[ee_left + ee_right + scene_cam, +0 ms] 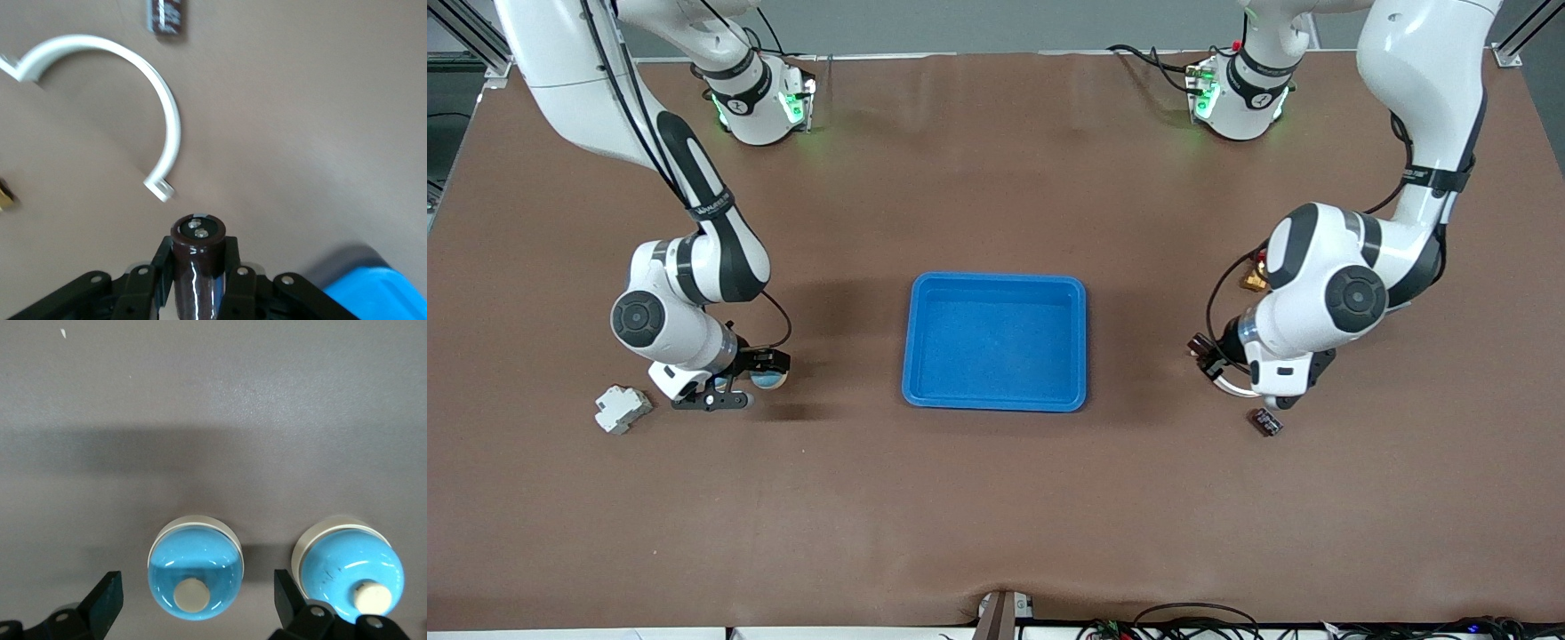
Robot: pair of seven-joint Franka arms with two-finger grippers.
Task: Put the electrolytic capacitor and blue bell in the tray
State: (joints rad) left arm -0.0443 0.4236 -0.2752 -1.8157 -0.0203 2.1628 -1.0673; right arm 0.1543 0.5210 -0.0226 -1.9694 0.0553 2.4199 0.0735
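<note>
nearest the camera, toward the right arm's end of the table from the tray (pixel 996 342), the right gripper (pixel 197 600) sits low with its fingers spread wide on either side of a blue bell (pixel 194 577), a second blue bell (pixel 349 573) just beside it, so the grasp is not yet made and the next move, as i judge it, is to close on the straddled bell without nudging its neighbour. toward the left arm's end from the tray, the left gripper (pixel 198 277) is clamped on the electrolytic capacitor (pixel 197 257) above bare table near a white curved clip (pixel 133 100). the tray is empty, so its carry over the rim comes next.
</note>
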